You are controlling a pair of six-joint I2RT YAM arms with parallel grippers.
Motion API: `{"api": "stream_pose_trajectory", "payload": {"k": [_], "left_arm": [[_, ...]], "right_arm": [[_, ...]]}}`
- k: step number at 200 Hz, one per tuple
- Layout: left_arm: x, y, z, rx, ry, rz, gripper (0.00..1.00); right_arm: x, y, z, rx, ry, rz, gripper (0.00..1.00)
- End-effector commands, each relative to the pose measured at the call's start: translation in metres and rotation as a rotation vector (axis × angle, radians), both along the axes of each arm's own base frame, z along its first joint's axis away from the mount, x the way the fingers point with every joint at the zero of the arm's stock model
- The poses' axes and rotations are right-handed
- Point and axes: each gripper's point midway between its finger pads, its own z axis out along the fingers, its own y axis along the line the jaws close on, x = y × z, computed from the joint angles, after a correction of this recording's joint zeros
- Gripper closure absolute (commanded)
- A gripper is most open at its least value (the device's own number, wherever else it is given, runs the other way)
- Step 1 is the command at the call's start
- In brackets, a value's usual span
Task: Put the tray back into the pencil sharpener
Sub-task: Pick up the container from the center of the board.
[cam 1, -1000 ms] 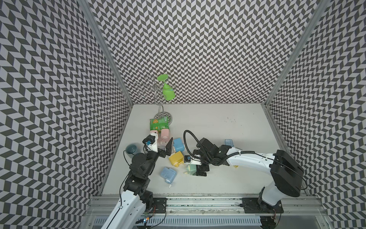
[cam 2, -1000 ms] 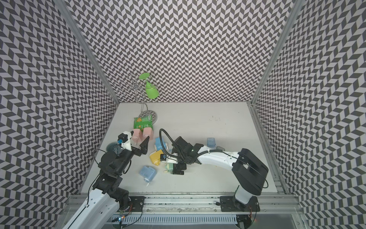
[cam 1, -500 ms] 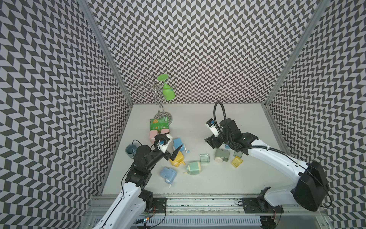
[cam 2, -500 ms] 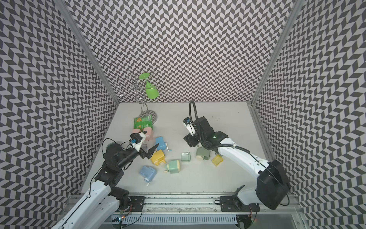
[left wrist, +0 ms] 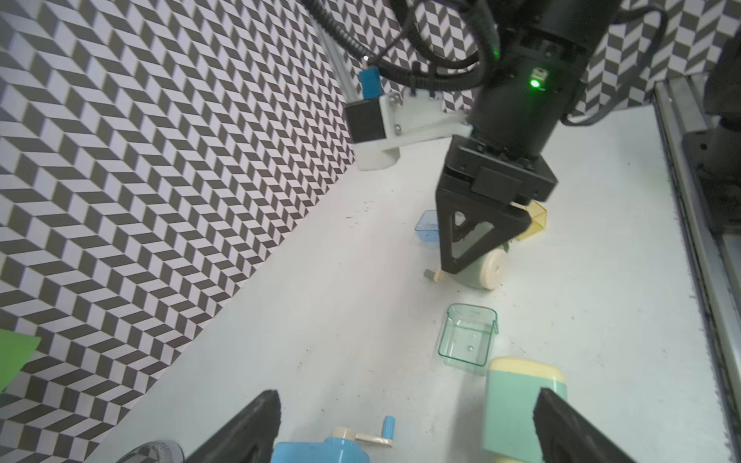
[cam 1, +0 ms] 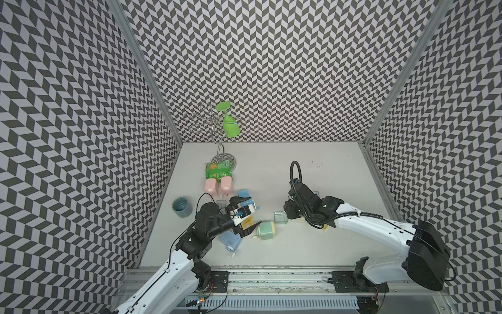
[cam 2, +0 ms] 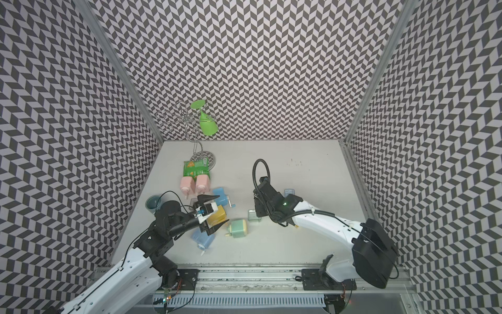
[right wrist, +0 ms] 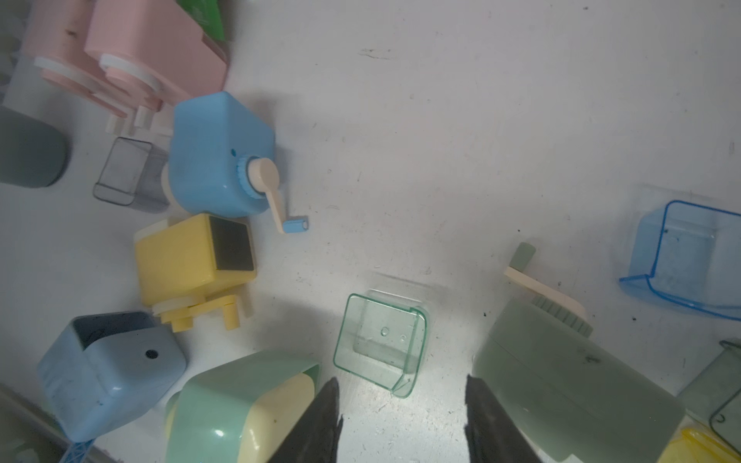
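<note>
Green clear tray (right wrist: 381,344) lies just ahead of the right gripper (right wrist: 403,429), jaws part-open and empty; wide-open left gripper (left wrist: 405,405) sits farther.

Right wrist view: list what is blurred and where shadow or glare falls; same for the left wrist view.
Right wrist view: pink sharpeners and right gripper soft, green tray sharp, a dark shadow on the table beside it. Left wrist view: left gripper blurred, green light glaring.
</note>
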Motion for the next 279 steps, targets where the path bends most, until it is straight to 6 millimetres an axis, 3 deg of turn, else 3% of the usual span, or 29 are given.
{"api": "stream_pose_trajectory", "payload": {"k": [1,34,97,129,279], "left_arm": [[-0.005,-0.001,-0.010,0.106,-0.016,-0.019,0.00],[-0.011,-0.007,-0.031,0.201,0.025,-0.060,0.00],[-0.011,-0.019,-0.053,0.306,0.090,-0.106,0.00],[-0.009,-0.025,-0.057,0.332,0.133,-0.107,0.01],[-0.020,-0.041,-0.081,0.394,0.245,-0.169,0.15]], "right_arm": [[-0.001,0.004,-0.017,0.025,0.045,-0.079,0.51],[-0.003,0.007,-0.032,0.009,0.065,-0.075,0.54],[-0.002,0.011,-0.056,0.012,0.084,-0.083,0.61],[0.004,0.011,-0.066,-0.025,0.074,-0.094,0.70],[0.009,0.018,-0.077,-0.060,0.070,-0.050,0.88]]}}
